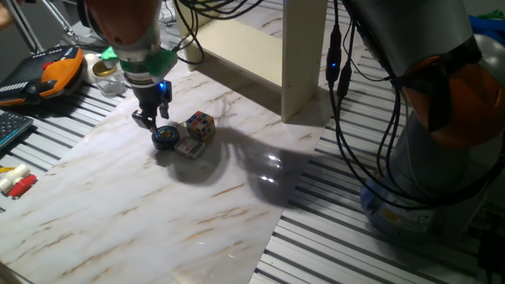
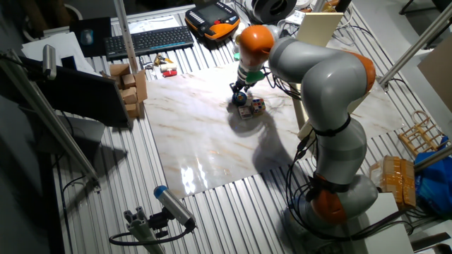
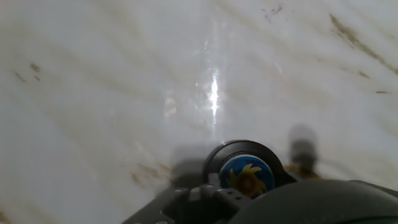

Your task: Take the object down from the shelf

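Observation:
The object, a round black disc with a blue and yellow face, lies flat on the marble table, in front of the pale beige shelf. My gripper hangs just above the disc's left edge, its fingers spread and nothing between them. In the hand view the disc sits at the bottom centre, right under the dark body of my hand. The other fixed view has the gripper over the disc, with the shelf behind the arm.
A small flat card lies touching the disc on its right, with a coloured puzzle cube just apart from the disc. An orange and black handset, a keyboard and small markers sit beyond the table's left edge. Cables hang beside the shelf.

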Controlling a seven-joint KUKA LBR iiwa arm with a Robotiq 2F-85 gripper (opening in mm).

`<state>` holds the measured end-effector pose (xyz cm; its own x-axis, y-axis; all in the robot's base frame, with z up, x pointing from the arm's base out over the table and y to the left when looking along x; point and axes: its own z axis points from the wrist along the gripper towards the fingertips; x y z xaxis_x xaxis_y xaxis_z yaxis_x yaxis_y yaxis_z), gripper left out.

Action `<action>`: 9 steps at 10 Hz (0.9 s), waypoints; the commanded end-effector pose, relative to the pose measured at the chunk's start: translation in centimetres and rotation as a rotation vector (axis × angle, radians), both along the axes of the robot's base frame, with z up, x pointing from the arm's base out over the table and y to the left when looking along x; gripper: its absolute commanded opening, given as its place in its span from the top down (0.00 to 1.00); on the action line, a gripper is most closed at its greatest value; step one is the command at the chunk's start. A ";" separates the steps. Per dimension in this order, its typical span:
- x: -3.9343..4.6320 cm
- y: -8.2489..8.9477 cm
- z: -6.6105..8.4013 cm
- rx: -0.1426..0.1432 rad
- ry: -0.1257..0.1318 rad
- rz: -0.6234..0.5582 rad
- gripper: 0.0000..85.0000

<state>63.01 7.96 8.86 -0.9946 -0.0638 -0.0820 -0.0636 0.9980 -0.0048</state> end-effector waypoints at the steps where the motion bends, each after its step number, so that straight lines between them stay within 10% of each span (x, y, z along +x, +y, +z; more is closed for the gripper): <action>1: 0.00 -0.3 0.6 0.004 0.004 0.004 1.00; 5: -0.60 -1.4 2.8 0.006 0.014 0.001 1.00; 9: 0.05 -1.6 2.0 0.023 -0.016 -0.071 1.00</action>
